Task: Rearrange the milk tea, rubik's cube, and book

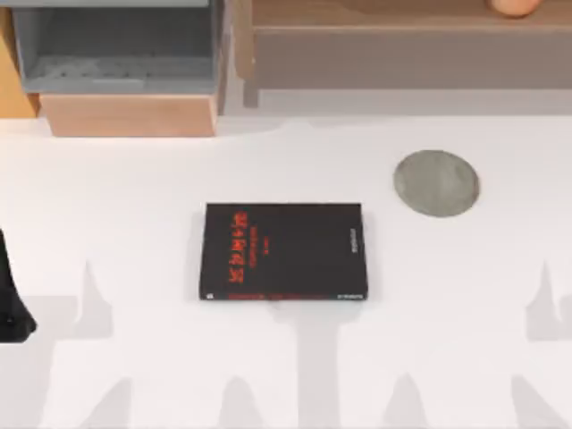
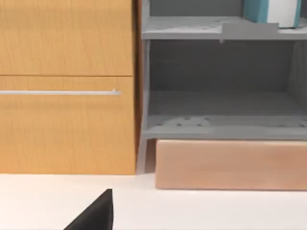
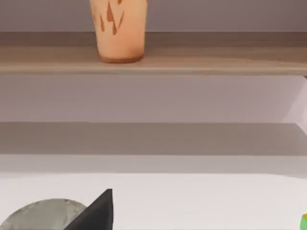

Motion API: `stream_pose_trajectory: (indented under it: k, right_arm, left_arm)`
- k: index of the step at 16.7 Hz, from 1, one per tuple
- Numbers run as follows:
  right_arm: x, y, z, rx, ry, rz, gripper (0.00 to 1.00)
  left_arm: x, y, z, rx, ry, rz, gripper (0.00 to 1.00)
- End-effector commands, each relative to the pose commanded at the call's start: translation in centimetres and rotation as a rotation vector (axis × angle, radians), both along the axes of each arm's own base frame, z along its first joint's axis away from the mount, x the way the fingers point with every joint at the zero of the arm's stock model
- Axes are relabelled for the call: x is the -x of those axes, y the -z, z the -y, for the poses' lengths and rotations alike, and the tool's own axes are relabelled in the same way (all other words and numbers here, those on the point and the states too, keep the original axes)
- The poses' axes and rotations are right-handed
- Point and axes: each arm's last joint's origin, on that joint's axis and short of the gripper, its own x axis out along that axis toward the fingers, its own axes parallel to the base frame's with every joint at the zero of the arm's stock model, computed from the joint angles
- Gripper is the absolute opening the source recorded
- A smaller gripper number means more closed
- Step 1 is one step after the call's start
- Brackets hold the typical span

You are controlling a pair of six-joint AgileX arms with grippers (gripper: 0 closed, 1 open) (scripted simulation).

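The milk tea [image 3: 120, 29], an orange-tan cup with dark marks, stands on the wooden shelf [image 3: 216, 62]; its round top [image 1: 515, 5] shows at the far right of the top view. The teal-blue book [image 2: 261, 10] with white page edges stands on the upper level of the grey shelf unit [image 2: 192, 29]. A small green patch [image 3: 304, 222] sits on the table's right; I cannot tell whether it is the rubik's cube. My left arm [image 1: 11, 299] is parked at the table's left edge. A dark part of each gripper shows low in its wrist view: left [image 2: 96, 215], right [image 3: 96, 214].
A black book with red lettering [image 1: 284, 251] lies flat in the middle of the table. A flat grey disc [image 1: 436, 183] lies to its right at the back. A wooden cabinet with a drawer handle [image 2: 60, 92] stands beside the grey shelf unit [image 1: 121, 54].
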Motion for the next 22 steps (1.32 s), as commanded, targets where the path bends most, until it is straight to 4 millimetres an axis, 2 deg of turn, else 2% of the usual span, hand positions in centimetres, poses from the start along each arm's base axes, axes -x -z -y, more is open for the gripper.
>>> stream_pose_trajectory:
  k: [4,7,10,13,16,18,22]
  right_arm:
    - [-0.1,-0.7,0.0,0.001,0.000,0.009,1.00]
    - [-0.6,-3.1,-0.2,0.003,0.003,0.034,1.00]
    - [-2.5,-6.5,-0.5,0.003,0.010,0.051,1.00]
    - [-6.3,-9.3,-1.1,0.006,0.015,0.039,1.00]
    - [-11.7,-10.4,-2.1,0.014,0.018,0.002,1.00]
    - [-15.7,-10.0,-3.1,0.022,0.018,-0.024,1.00]
    - [-22.5,-7.6,-5.2,0.031,0.018,-0.045,1.00]
  left_arm:
    - [0.0,0.0,0.0,0.000,0.000,0.000,1.00]
    - [0.0,0.0,0.0,0.000,0.000,0.000,1.00]
    - [0.0,0.0,0.0,0.000,0.000,0.000,1.00]
    - [0.0,0.0,0.0,0.000,0.000,0.000,1.00]
    - [0.0,0.0,0.0,0.000,0.000,0.000,1.00]
    - [0.0,0.0,0.0,0.000,0.000,0.000,1.00]
    - [0.0,0.0,0.0,0.000,0.000,0.000,1.00]
